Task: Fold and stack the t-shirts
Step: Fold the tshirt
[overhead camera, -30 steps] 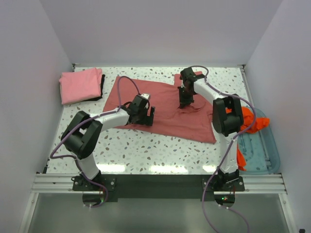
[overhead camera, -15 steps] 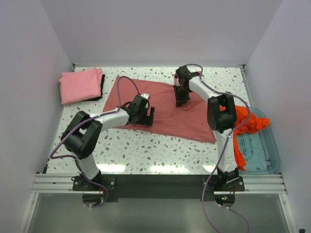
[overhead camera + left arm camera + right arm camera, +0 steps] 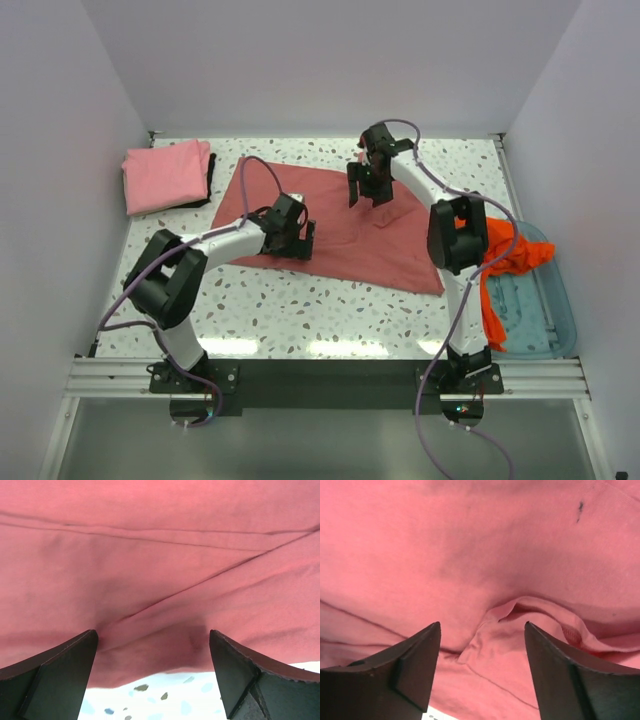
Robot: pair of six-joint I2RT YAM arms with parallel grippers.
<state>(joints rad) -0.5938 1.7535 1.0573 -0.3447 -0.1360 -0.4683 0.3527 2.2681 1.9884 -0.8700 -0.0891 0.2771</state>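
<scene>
The dusty rose-red t-shirt (image 3: 340,225) lies spread across the middle of the table. Its cloth fills the left wrist view (image 3: 160,555) and the right wrist view (image 3: 480,545). My left gripper (image 3: 300,238) sits low at the shirt's near-left hem, open, with only cloth and table edge between its fingers (image 3: 60,670). My right gripper (image 3: 367,187) hangs open over the shirt's far part, above a small raised fold (image 3: 520,615), holding nothing. A folded lighter pink t-shirt (image 3: 165,175) lies at the far left corner. The bright orange t-shirt (image 3: 510,260) drapes over the tray at the right.
A pale blue see-through plastic tray (image 3: 545,315) stands at the table's right edge with the orange cloth hanging over its rim. A dark item (image 3: 210,180) peeks from under the pink shirt. White walls close in the table on three sides.
My right gripper has opened and let go of the rose-red shirt, after moving toward the far edge. The left gripper has stayed at the hem.
</scene>
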